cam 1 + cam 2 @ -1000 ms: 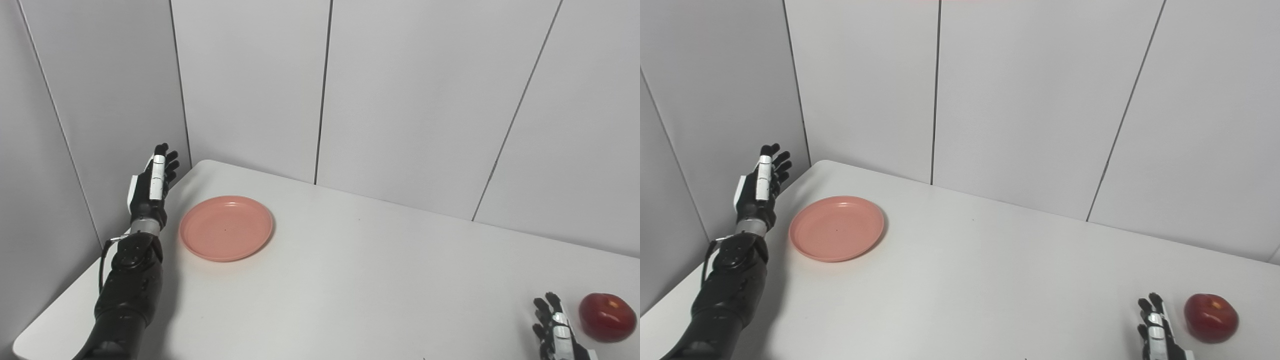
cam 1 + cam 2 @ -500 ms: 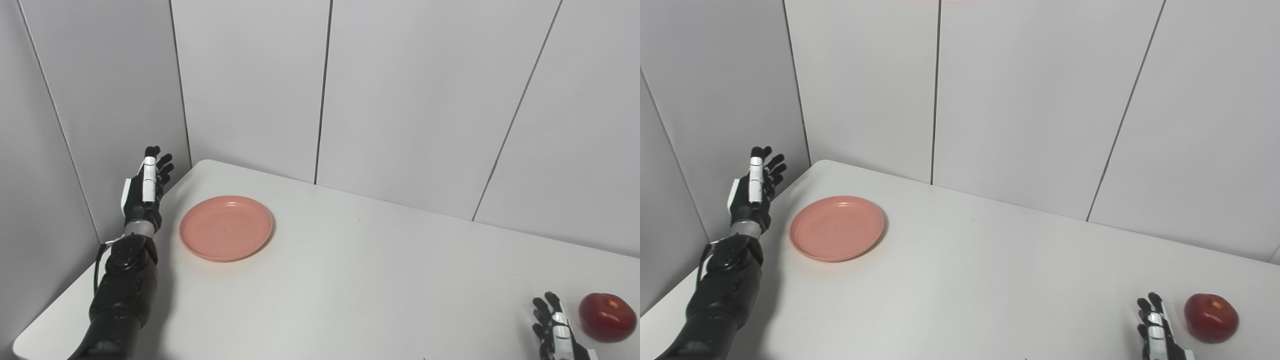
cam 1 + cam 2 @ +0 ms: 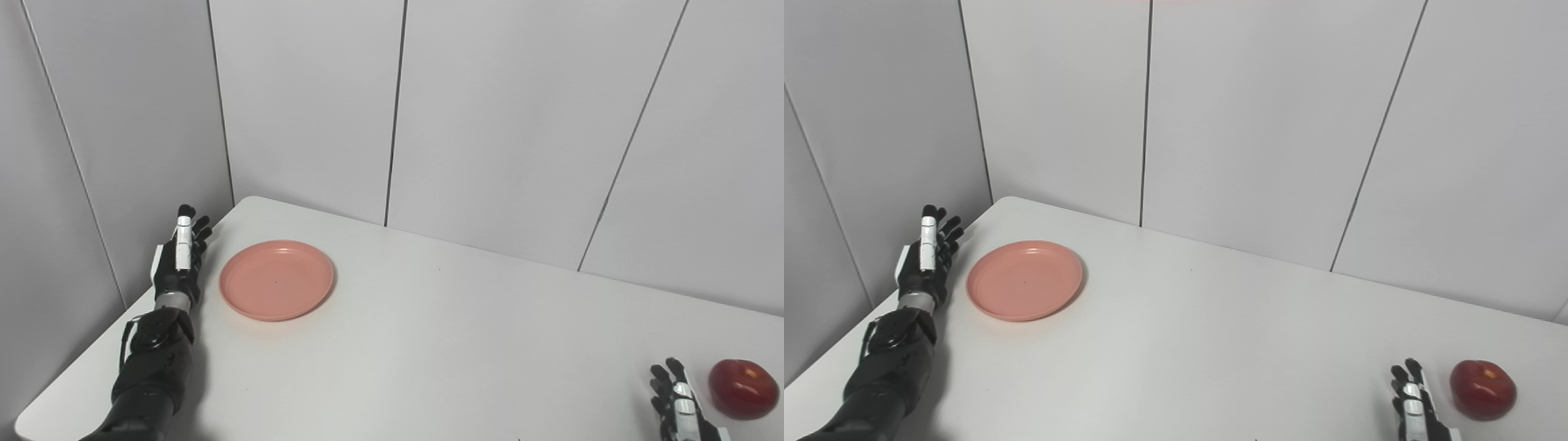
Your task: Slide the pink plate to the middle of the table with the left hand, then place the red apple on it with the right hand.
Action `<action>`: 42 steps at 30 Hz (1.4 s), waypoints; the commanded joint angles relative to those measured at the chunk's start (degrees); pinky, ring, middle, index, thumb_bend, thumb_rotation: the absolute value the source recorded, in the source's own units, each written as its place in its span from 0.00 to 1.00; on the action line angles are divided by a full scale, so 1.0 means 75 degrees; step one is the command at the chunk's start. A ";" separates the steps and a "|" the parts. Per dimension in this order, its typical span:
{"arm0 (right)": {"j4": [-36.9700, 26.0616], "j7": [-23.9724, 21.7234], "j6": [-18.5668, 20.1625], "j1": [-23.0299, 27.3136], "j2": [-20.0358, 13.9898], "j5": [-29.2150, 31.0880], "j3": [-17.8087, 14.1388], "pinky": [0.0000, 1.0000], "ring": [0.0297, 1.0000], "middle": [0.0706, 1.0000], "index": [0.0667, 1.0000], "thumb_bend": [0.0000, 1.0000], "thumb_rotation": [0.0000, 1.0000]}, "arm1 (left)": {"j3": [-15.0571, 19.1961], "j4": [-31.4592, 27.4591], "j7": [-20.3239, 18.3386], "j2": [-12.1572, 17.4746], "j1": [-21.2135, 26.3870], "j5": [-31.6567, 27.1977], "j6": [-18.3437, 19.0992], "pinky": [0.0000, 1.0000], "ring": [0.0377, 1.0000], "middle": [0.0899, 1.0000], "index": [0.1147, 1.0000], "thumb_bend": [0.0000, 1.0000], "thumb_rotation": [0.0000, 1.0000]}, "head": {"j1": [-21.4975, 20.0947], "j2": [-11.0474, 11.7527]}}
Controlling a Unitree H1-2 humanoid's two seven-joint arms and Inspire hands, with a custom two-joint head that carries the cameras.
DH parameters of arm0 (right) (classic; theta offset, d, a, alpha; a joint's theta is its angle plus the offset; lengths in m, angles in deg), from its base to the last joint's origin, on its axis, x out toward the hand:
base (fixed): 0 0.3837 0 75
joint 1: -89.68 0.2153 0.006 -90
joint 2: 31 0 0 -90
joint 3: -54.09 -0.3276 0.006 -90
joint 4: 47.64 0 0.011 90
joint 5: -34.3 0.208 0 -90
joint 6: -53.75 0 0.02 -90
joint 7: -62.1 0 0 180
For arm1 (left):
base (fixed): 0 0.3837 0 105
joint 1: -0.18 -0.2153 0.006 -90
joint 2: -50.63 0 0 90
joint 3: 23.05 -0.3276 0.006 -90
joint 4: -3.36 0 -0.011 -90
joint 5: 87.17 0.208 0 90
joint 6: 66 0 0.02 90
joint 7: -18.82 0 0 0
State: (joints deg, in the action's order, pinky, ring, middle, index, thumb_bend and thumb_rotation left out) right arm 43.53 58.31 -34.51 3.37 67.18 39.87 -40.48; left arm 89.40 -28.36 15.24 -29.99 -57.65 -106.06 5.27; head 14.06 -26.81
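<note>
Just right of the open, empty left hand (image 3: pixel 177 264), the plate (image 3: pixel 276 280) sits unmoved; beside the open right hand (image 3: pixel 1415 401), the apple (image 3: pixel 1483 389) lies untouched.

**Plate and apple: both on table, far apart**

pink plate (image 3: pixel 276 280): round, shallow, raised rim, salmon-pink, empty. Sits flat on the white table (image 3: pixel 429 343) near the far-left corner, not in the middle.

red apple (image 3: pixel 743 389): dark red, glossy, small yellowish patch by the stem dimple on top. Upright on the table at the near-right edge of view, well apart from the plate. Nothing is touching either one.
</note>
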 commanded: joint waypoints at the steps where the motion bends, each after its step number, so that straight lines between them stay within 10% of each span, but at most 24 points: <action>1: 0.0023 -0.0079 0.0174 -0.0075 -0.0005 0.0031 0.0062 1.00 0.97 0.94 0.97 0.76 1.00 | 0.0001 0.0094 -0.0086 0.0154 0.0334 -0.0065 -0.0020 0.99 0.93 0.90 0.89 0.84 0.96 | -0.0017 -0.0019; 42: 0.0029 -0.0054 0.0281 -0.0017 0.0023 0.0064 0.0110 1.00 0.97 0.94 0.97 0.75 1.00 | -0.0593 -0.1469 0.0201 -0.0493 -0.0224 0.0255 0.1414 0.97 0.92 0.90 0.92 0.80 0.99 | -0.0112 -0.0165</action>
State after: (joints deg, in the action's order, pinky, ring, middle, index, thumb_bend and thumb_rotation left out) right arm 43.47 58.43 -34.34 3.36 67.12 40.15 -40.26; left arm 85.70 -38.23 16.58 -33.42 -59.65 -105.20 14.38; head 13.27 -28.03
